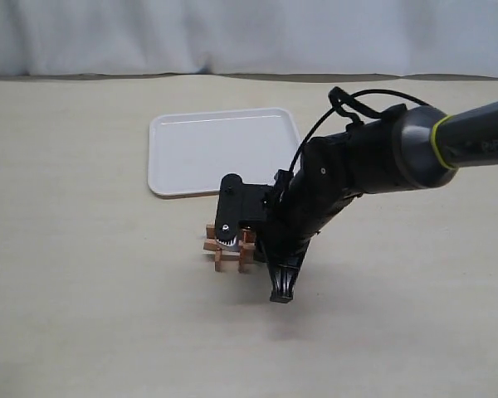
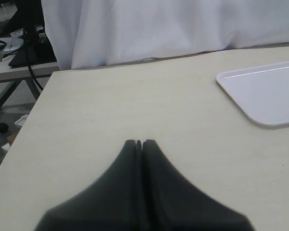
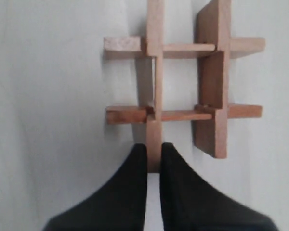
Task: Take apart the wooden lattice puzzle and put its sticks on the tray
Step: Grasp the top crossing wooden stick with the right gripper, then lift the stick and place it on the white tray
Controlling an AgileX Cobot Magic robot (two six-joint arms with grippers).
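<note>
Wooden lattice puzzle point(image 1: 232, 259) sits on the table point(image 1: 108, 290), near the tray point(image 1: 224, 153) on its front long edge and apart from it. All four sticks are interlocked. Tray is bare, so nothing is taken apart yet.

Right gripper point(image 1: 280, 290) is at the right-hand end of the puzzle, angled down, with the wrist camera block covering part of the grid. In the right wrist view the jaws are narrow, only a slit. The end of one stick point(image 3: 154, 134) shows inside that slit. That stick's long axis runs straight away from the fingertips toward the rest of the grid, and two other sticks lie crosswise to it. In the exterior view the tip looks just beside the puzzle, so I cannot tell if it pinches the stick or only lines up with it.

Left gripper point(image 2: 141, 143) is pressed closed and holds nothing. It sees only a tray corner, no puzzle.

Right arm is clearly nearer. The likely move is lifting that stick up out of the grid, toward the tray. The risk is that the whole grid drags along.
</note>
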